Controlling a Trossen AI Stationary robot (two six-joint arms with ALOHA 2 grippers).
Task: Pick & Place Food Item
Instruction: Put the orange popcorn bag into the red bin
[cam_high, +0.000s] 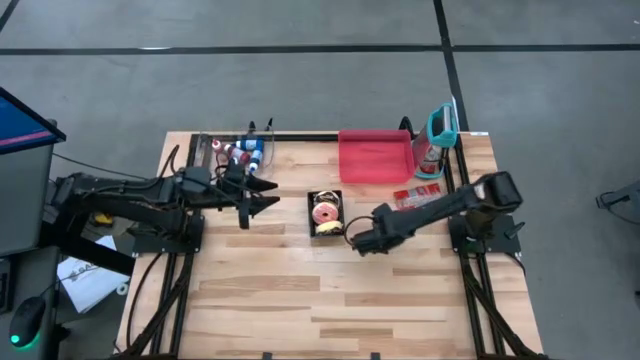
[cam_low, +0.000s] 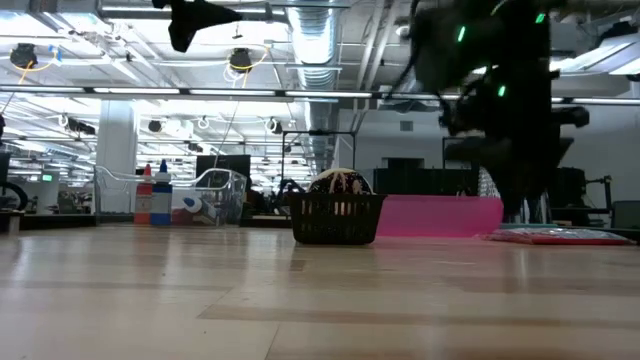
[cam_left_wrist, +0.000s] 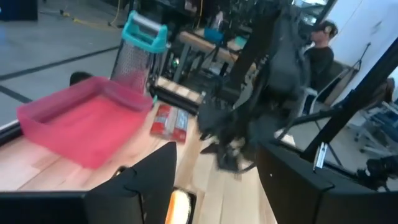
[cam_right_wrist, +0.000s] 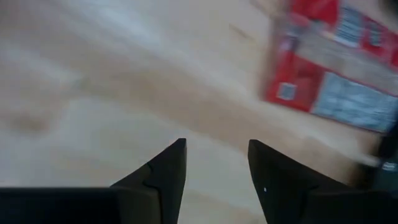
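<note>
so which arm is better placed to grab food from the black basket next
Right: the right gripper hangs open beside the black basket, angled down. The left gripper is farther off, open too.

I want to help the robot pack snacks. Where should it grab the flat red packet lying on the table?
Probably by its long edges, coming straight down from above. The red packet lies flat on the wooden table beside the pink tray, so nothing sticks up to pinch. The right gripper, jaws apart and empty, is nearest. The left gripper waits by the bottles.
</note>
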